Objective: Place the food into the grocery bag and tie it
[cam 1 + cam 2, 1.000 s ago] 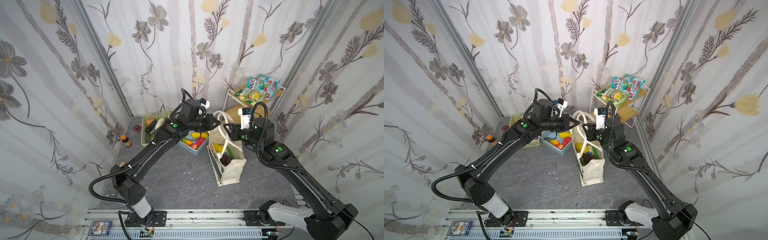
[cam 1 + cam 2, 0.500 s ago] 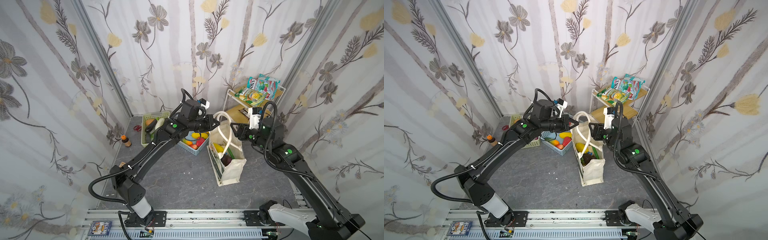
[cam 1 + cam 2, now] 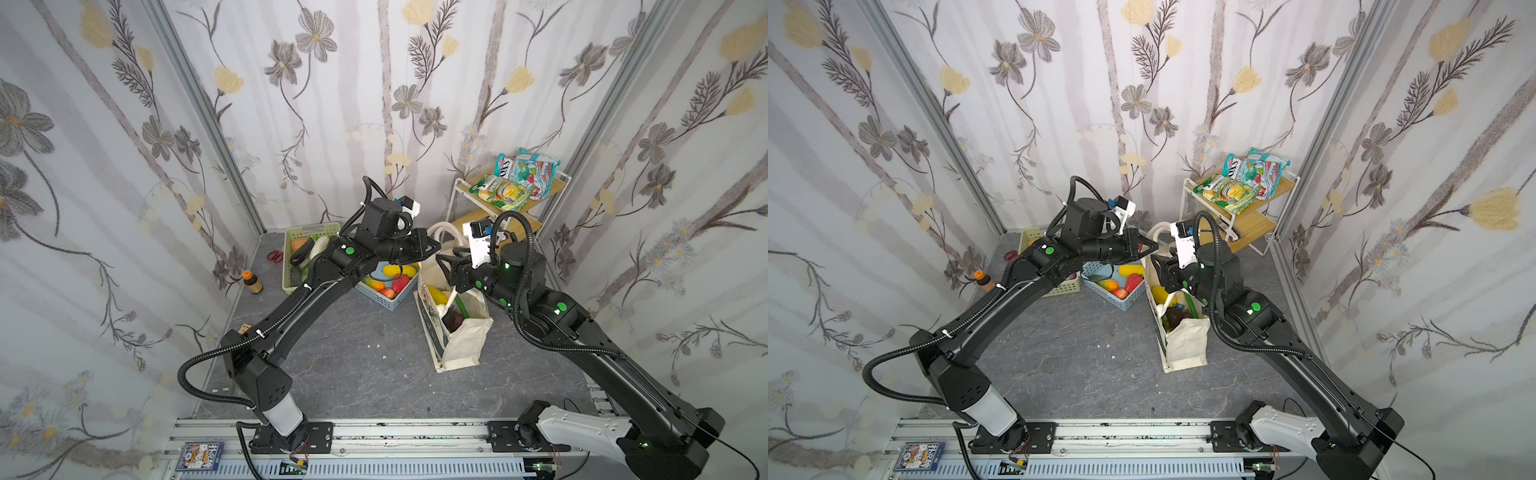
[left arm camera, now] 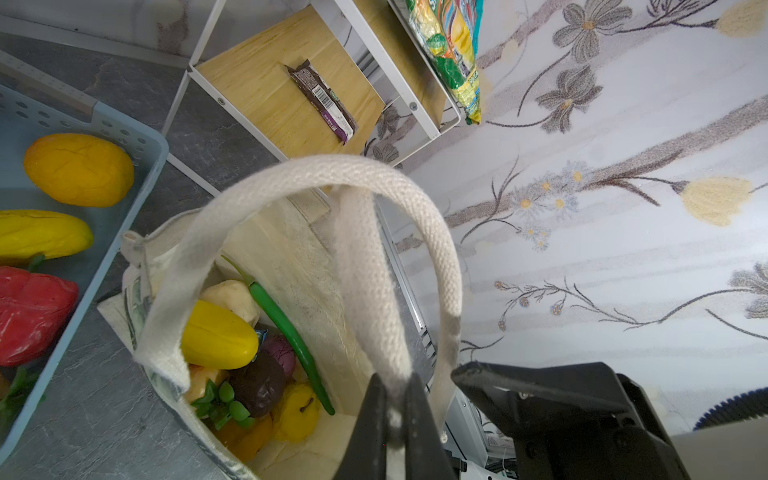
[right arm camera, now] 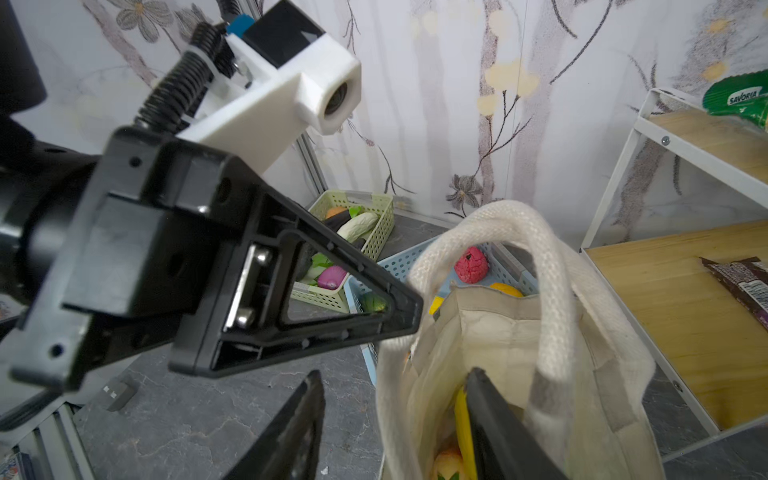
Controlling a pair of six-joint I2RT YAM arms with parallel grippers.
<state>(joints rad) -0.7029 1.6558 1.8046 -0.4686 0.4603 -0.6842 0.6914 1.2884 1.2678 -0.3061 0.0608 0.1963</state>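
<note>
Webbing of one cream handle [image 4: 365, 270] was pinched in the closed left claw [image 4: 395, 388], seemingly to keep the limp canvas grocery bag [image 3: 465, 340], right of centre in both top views, upright for tying. The right claw [image 5: 393, 374] was held open and empty at its mouth, over glossy toy food [image 4: 218, 338] inside.

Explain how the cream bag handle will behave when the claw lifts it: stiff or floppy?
Probably floppy: the woven handle pinched in the left claw curves softly. Likely not slippery, as its weave looks coarse. The filled grocery bag may sag when lifted.
</note>
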